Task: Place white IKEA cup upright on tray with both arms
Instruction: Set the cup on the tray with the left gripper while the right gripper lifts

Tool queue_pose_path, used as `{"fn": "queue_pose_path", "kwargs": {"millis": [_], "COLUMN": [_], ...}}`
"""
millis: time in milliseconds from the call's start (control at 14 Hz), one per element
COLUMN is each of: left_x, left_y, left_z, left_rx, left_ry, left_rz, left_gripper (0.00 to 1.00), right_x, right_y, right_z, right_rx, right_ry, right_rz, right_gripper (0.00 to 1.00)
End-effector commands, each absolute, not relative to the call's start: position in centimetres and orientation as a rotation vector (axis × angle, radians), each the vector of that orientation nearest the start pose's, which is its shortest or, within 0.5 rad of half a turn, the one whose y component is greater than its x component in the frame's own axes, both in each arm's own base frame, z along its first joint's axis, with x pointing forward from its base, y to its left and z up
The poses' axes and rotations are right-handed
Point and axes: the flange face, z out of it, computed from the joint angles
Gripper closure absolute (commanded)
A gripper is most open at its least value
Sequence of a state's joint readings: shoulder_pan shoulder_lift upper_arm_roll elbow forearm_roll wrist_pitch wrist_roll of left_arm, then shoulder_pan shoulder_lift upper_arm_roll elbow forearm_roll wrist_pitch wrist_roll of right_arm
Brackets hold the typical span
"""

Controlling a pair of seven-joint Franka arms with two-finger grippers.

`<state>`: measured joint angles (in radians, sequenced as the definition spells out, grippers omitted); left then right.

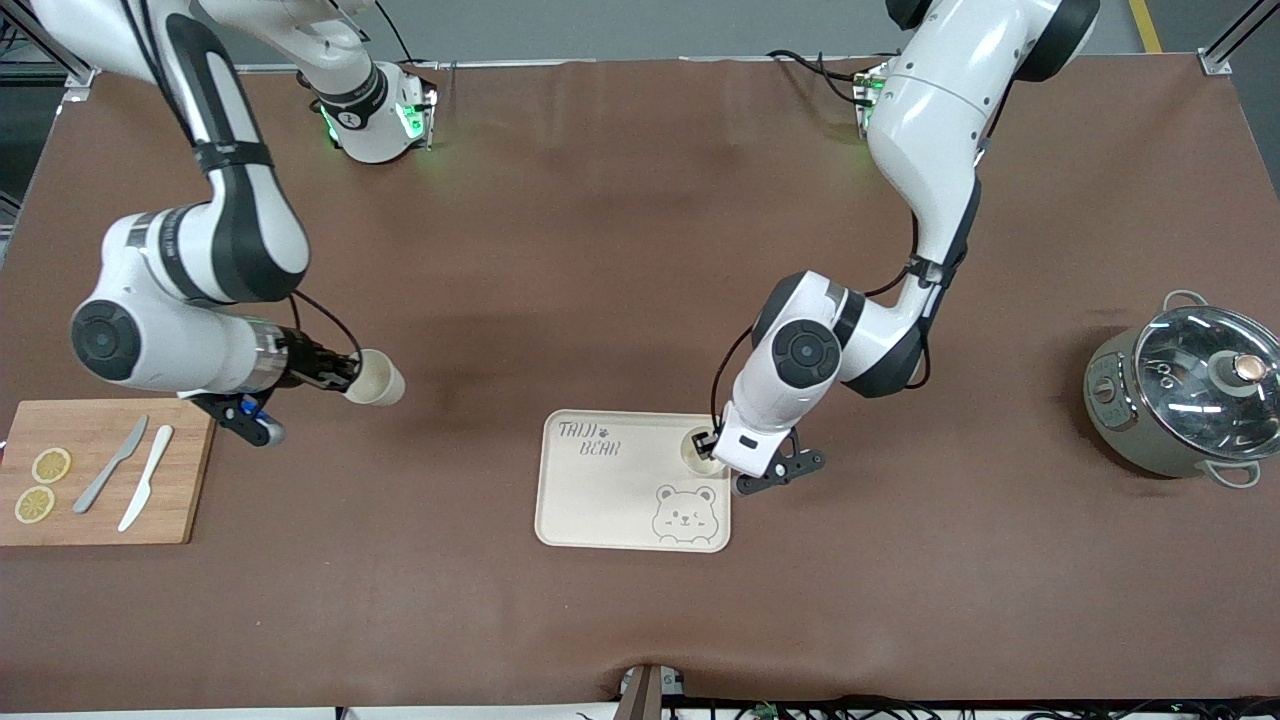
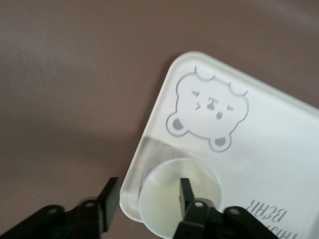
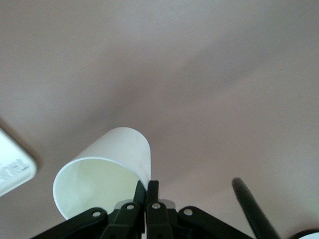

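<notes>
Now left gripper fingers are spread astride the rim of a cup seated upright on the tray; a second cup is pinched by right gripper fingers.

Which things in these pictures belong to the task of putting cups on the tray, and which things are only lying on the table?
Belong to the job:
- tray
- cup on the tray, upright, left gripper open around its rim
- second cup, held sideways by the shut right gripper

Only lying about:
- cutting board with two knives and lemon slices
- pot with glass lid
</notes>
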<state>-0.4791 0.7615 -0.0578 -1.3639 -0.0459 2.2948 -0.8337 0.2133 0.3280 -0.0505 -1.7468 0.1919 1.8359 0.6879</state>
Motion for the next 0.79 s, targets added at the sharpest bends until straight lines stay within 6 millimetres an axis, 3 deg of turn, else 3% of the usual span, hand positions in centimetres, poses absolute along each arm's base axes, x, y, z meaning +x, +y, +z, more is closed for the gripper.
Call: {"fn": "queue_pose_path", "kwargs": {"millis": [0,286,429,500,643,714], "left_x": [66.7,67.6,67.9,67.6,66.4,65.9], "left_y": [-33.4,-26.2,-21.7,-19.4,-16.9,-15.1], "left_z": [35.0,40.6,43.5,45.3,48.9,50.6], "left_rx": [-3.233,-3.211,-3.197,-3.191,-3.188,-3.186], "left_ry": [-0.561,-0.306,-0.244,-0.18,-0.025,-0.048], "left_rz": [-0.241,-0.179,-0.156,-0.123,-0.082,-0.064], "left_gripper": [0.0,0.0,0.0,0.0,0.0,0.0], "right_x": [62.2,63.1,63.9,64.3,65.0,65.3], "right_y": [16.5,23.3,25.3,26.4,29.1,30.7], "right_z": [37.4,36.0,35.2,35.0,33.9,33.2], "right_rx": [-2.892,-2.845,-2.827,-2.806,-2.777,-2.761], "right_ry": [1.008,1.175,1.2,1.22,1.234,1.235], "right_rz": [0.414,0.412,0.395,0.368,0.297,0.253], "right_gripper": [1.0,1.0,1.0,1.0,1.0,1.0]}}
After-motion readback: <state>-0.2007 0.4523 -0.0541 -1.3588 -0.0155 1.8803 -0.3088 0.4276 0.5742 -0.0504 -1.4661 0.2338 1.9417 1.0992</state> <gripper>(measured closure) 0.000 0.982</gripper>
